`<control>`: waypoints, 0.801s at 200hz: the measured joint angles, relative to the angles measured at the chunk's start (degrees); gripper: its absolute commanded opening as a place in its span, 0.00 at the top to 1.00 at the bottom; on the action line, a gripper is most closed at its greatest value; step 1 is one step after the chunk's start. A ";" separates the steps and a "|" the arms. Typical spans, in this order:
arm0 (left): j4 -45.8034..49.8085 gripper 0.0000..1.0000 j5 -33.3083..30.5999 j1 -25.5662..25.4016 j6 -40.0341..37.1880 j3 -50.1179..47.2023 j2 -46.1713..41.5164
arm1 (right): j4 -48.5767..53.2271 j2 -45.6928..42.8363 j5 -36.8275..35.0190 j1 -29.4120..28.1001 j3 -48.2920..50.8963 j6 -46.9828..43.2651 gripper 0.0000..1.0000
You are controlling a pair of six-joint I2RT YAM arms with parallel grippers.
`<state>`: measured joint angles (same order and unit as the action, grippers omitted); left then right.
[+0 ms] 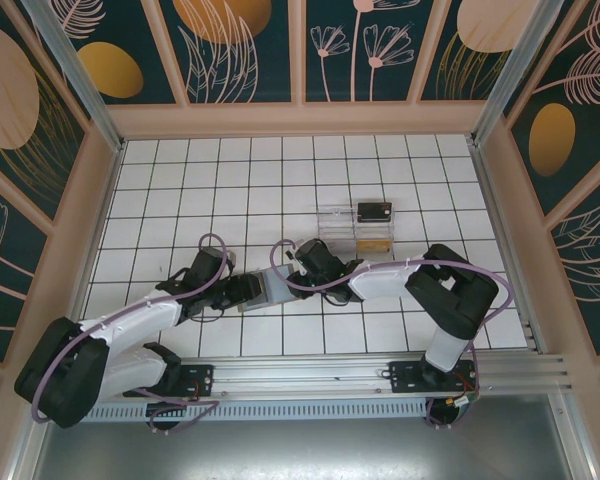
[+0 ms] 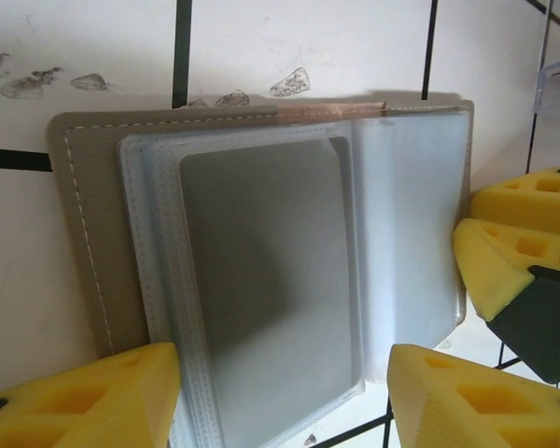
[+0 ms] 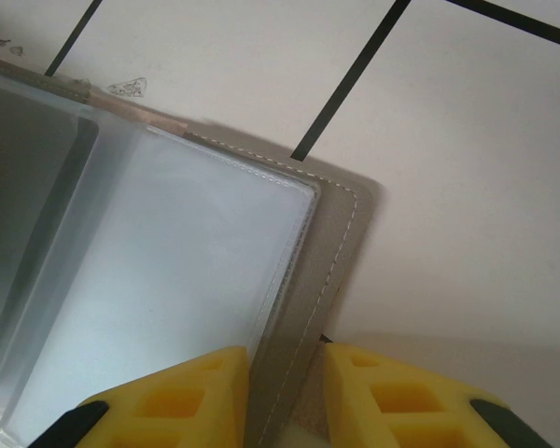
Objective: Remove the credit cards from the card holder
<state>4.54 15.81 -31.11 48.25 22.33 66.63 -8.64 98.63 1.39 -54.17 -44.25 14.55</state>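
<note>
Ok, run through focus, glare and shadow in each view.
Top external: evenly lit and sharp. Left wrist: clear sleeves of the card holder look milky, with a grey shade over the middle pocket; the fingers of the left hand are soft. Right wrist: the sleeve is washed pale; a shadow lies beside the right hand.

White arms [image 1: 385, 281] with black joints, looping purple cables [image 1: 212, 240], yellow fingers [image 2: 103, 397].

A white tiled table [image 1: 180, 180] with dark lines between the tiles fills the middle. A clear tray [image 1: 335, 225] stands on it, right of centre, toward the far side. Dark walls [image 1: 245, 50] with painted flowers and orange ovals stand around. A metal rail [image 1: 310, 375] runs along the near edge. Small grey marks [image 2: 37, 79] spot some tiles.
</note>
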 measured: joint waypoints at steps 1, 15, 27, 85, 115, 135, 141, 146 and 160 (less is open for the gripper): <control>-0.02 0.39 0.02 0.00 0.00 0.02 0.07 | 0.00 0.00 0.00 0.00 0.00 0.00 0.70; -0.02 0.39 0.17 0.00 -0.02 0.17 0.37 | 0.00 0.00 0.00 0.00 0.00 0.00 0.70; -0.11 0.39 0.22 0.00 -0.07 0.20 0.39 | 0.00 0.02 0.00 0.00 0.00 0.00 0.70; 0.26 0.39 -0.04 0.00 -0.22 0.33 -0.57 | -0.02 0.07 0.00 0.00 -0.02 0.00 0.70; 0.74 0.39 -0.28 0.00 -0.59 0.68 -2.78 | 0.00 0.15 0.02 0.00 -0.07 0.00 0.70; 0.72 0.40 -0.39 0.00 -0.66 0.94 -2.95 | -0.20 0.48 0.02 0.00 -0.39 0.00 0.70; 0.76 0.40 -0.46 0.00 -0.66 0.94 -2.93 | -0.22 0.55 0.02 0.00 -0.42 0.00 0.70; 0.74 0.40 -0.48 0.00 -0.66 0.94 -2.84 | -0.22 0.55 0.00 0.00 -0.44 0.00 0.70; 0.92 0.41 -0.98 0.00 -0.85 1.11 -2.10 | -0.22 0.55 0.00 0.00 -0.46 0.00 0.70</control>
<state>5.45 14.83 -31.11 47.40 23.44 64.53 -8.86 99.18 1.39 -54.17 -44.71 14.55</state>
